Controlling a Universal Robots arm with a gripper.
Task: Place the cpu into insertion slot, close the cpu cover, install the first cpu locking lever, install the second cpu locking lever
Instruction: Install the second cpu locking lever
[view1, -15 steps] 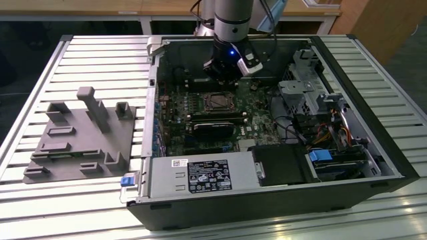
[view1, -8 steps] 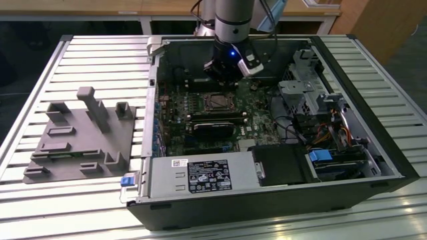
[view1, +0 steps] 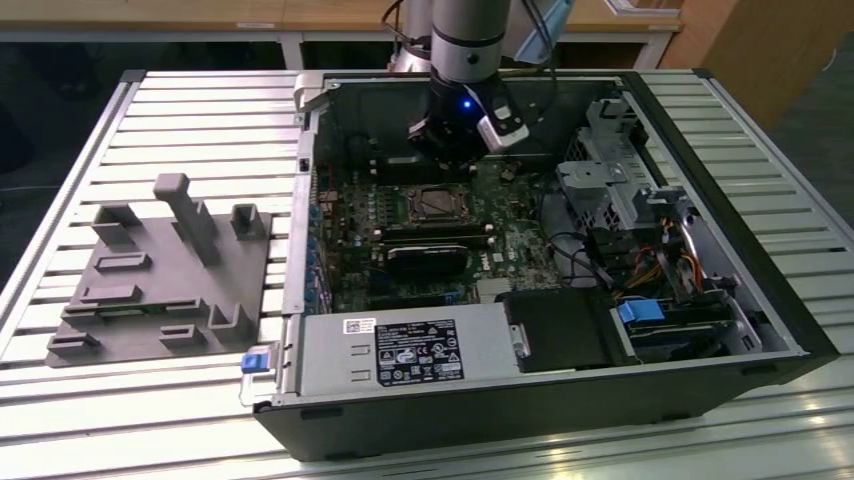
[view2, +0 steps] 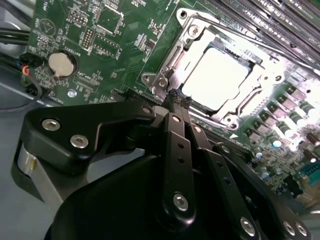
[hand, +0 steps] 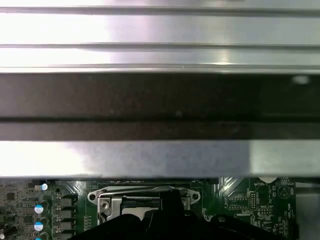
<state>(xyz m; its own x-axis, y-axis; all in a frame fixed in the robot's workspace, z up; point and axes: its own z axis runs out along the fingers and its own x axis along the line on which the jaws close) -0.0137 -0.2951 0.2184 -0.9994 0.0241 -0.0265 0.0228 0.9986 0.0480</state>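
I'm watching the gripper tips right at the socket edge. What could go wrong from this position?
1. The gripper, fingers together, sits at the rim of the cpu cover, which lies closed over the cpu. A slip could scrape the cpu's bright top or bend the thin frame.
2. Small parts crowd the motherboard around the socket; sideways travel could knock them.
3. In the exterior view the arm reaches down close to the computer case wall, so a wide swing might clip it.

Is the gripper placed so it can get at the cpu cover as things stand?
Probably yes. The gripper, fingers together, sits right at the edge of the cpu cover, which lies closed over the cpu; nothing stands between them.
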